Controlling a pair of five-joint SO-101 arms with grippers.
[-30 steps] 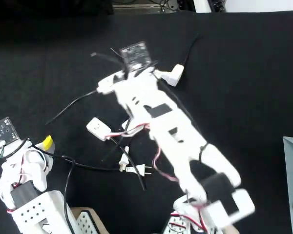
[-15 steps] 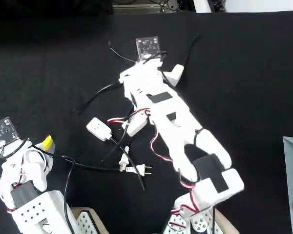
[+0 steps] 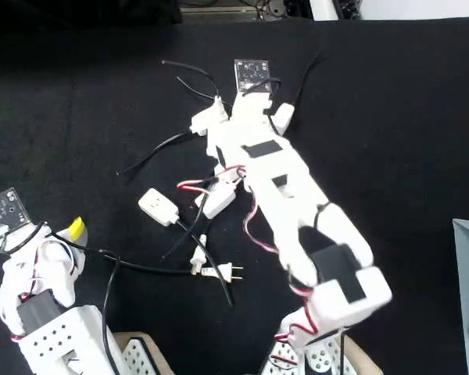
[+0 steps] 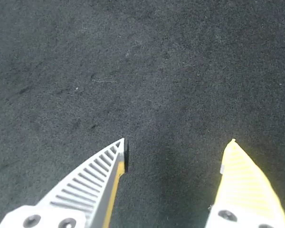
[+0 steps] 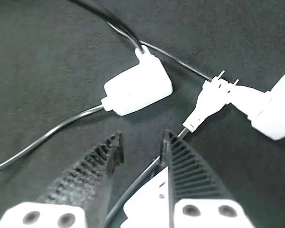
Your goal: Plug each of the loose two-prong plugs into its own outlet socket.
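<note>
2 arms: white SO-101 arms, side by side over a black cloth tabletop [image 3: 406, 195].
Landmark: white rectangular outlet socket [image 3: 158, 206], lying flat on the cloth between the 2 arms.
Loose plug: white two-prong plug [image 3: 221, 271], on the cloth near the landmark socket, to its right and closer to the arm bases. A black cable crosses it.
Second socket: white socket block [image 3: 281, 117] with a black cable, well apart from the landmark socket, to its right and farther from the bases.
Right gripper [image 5: 141, 137]: low over the cloth just beside the second socket. Its dark ribbed fingers stand a little apart, and a black cable runs through the gap near their base.
Second plug: small white two-prong plug [image 5: 213, 99], next to 1 right fingertip and near the second socket.
Left gripper [image 4: 178, 140]: left of the landmark socket and closer to the bases, over the cloth. Its white and yellow fingers are spread wide.
</note>
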